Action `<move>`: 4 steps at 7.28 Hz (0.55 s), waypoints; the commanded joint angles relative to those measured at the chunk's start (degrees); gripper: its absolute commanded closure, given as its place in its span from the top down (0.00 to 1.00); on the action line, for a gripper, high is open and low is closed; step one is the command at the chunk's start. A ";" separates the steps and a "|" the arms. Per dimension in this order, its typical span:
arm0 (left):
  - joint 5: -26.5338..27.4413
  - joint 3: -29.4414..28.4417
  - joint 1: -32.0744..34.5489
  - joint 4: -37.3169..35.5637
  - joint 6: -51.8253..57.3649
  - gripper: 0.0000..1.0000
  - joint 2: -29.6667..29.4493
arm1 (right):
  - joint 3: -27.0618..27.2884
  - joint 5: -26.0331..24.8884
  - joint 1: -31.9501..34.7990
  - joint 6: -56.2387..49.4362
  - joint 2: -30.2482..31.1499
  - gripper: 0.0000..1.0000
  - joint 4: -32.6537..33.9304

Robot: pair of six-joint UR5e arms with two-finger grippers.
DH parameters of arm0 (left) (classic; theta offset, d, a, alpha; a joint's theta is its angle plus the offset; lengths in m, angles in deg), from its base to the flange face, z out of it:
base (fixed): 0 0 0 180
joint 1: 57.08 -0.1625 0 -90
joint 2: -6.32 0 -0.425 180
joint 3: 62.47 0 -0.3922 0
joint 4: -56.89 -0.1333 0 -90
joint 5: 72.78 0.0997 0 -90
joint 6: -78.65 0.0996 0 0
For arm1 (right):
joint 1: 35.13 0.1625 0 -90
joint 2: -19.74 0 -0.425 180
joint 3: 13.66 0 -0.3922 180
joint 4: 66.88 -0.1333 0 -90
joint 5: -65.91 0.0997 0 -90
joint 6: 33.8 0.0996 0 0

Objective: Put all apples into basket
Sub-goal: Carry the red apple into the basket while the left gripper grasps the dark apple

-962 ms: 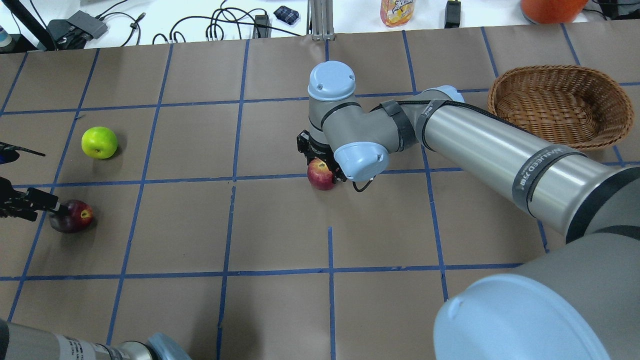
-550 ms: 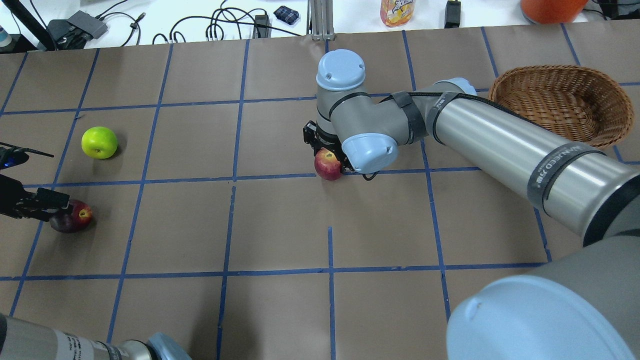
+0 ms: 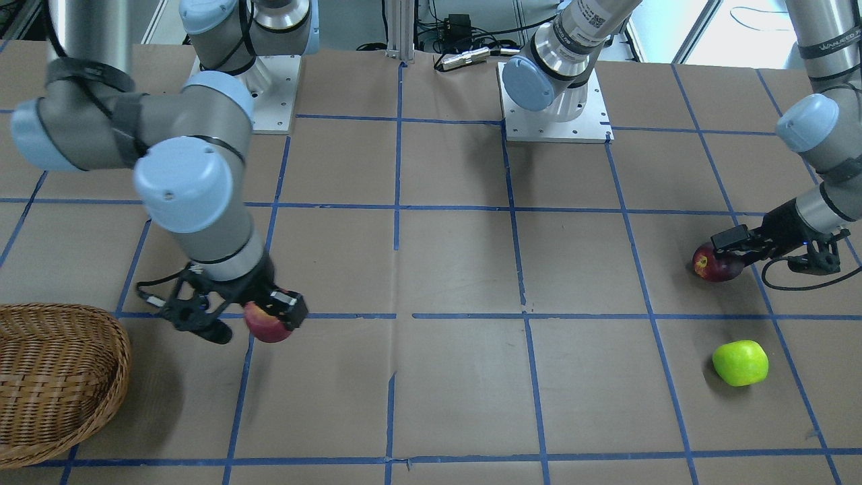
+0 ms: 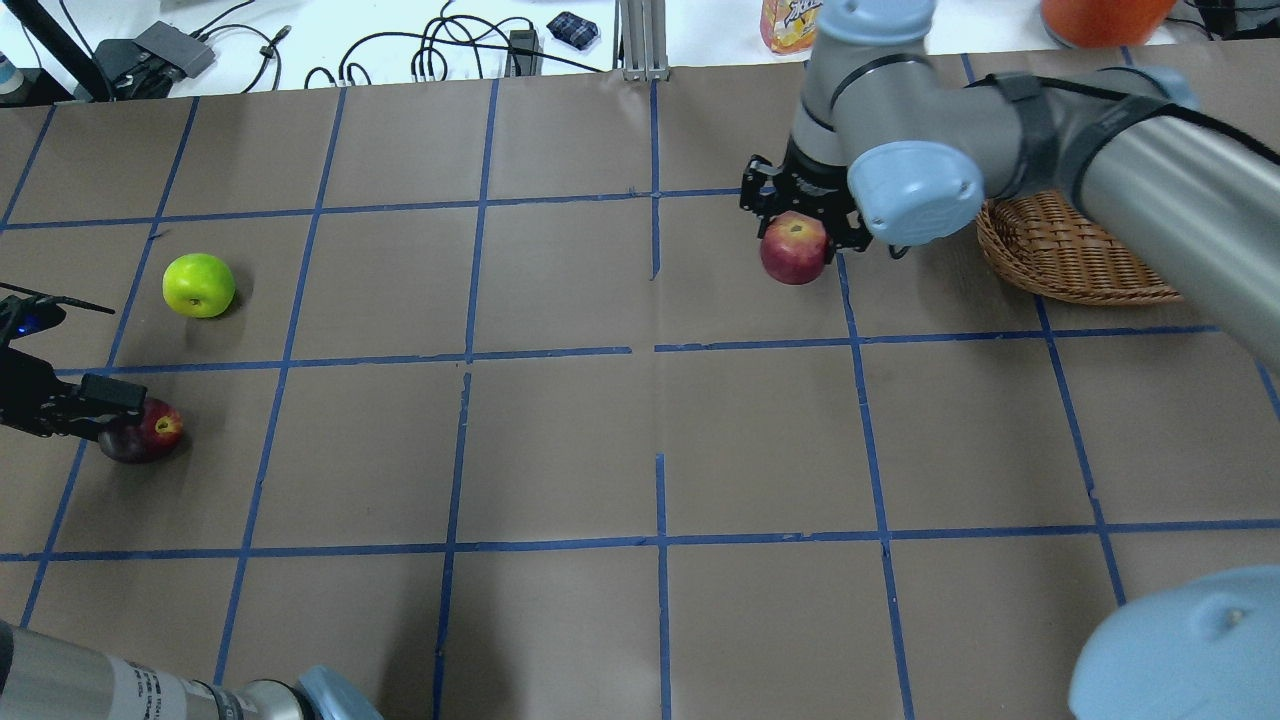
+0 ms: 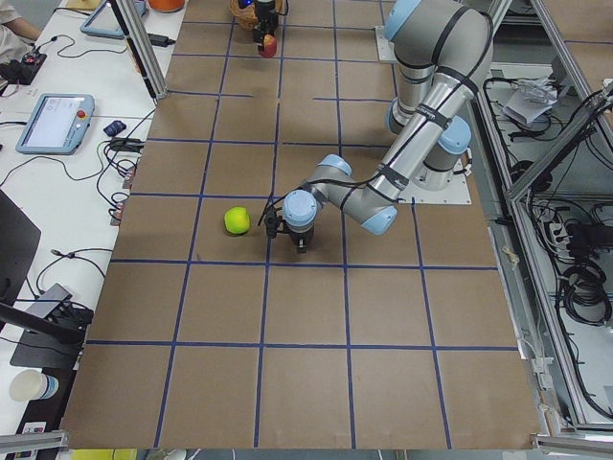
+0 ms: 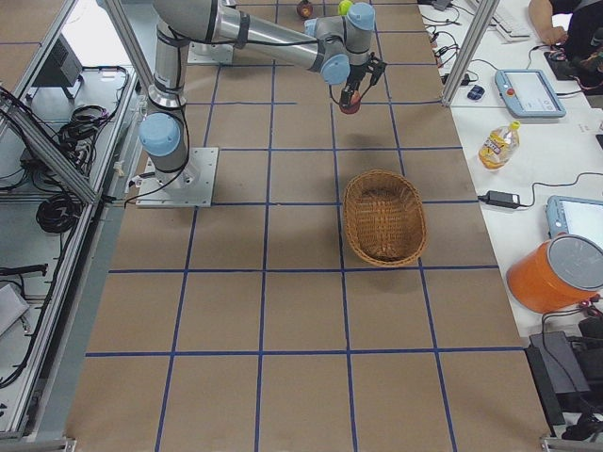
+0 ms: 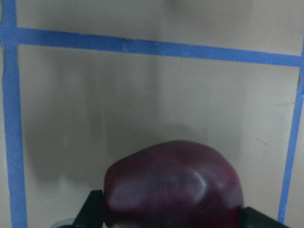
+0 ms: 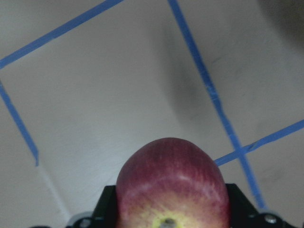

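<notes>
My right gripper (image 4: 797,232) is shut on the red apple (image 4: 795,250) and holds it above the table, just left of the wicker basket (image 4: 1075,260). In the right wrist view the red apple (image 8: 171,183) fills the space between the fingers. In the front view the red apple (image 3: 268,323) hangs right of the basket (image 3: 60,377). My left gripper (image 4: 122,420) is open around the maroon apple (image 4: 142,433) at the table's left edge, and the apple is still at table level (image 7: 173,183). The green apple (image 4: 199,285) lies free beyond it.
A juice bottle (image 4: 795,22), an orange bucket (image 4: 1100,15) and cables lie on the white table past the far edge. My right arm's forearm (image 4: 1170,170) hides the basket's far side in the top view. Blue tape lines grid the brown table.
My right gripper has carried the red apple up and to the right, from the table's middle to beside the basket. My left gripper's finger has moved down beside the maroon apple.
</notes>
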 commanded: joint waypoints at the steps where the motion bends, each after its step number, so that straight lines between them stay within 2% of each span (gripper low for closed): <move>1: -0.02 -0.36 2.45 -0.09 -0.25 1.00 2.10 | -0.03 -3.36 -12.37 -22.13 1.61 0.00 -2.40; 3: -0.02 0.25 2.55 -0.18 0.53 1.00 0.19 | -0.46 -3.37 -21.27 -38.24 1.00 0.00 -1.44; 4: 0.07 0.52 2.55 -0.01 0.45 1.00 0.09 | -0.64 -3.37 -22.52 -41.01 0.30 0.00 0.57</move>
